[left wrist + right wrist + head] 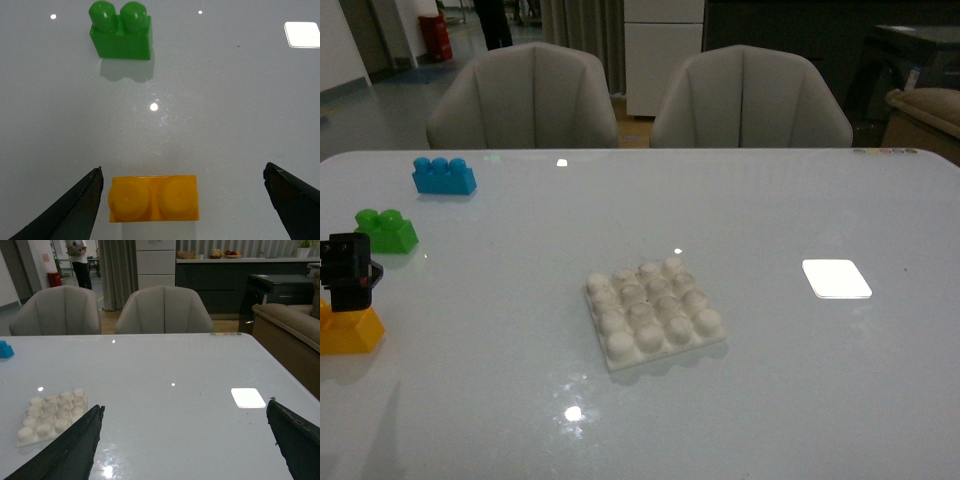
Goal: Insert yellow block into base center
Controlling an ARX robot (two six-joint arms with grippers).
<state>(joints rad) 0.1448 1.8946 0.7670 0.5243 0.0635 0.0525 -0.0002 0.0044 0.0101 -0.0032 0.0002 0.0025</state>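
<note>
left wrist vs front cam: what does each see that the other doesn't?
Left wrist only: the left gripper stands wide open, with the yellow block lying between its tips, clear of both, its two studs facing the camera. Front only: the base, the blue brick and two chairs. Both: yellow block, green brick and the flat white rectangle.

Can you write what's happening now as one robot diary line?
phase: pre-grasp | left pincer: open over yellow block | right pincer: open, empty | base: studs bare
</note>
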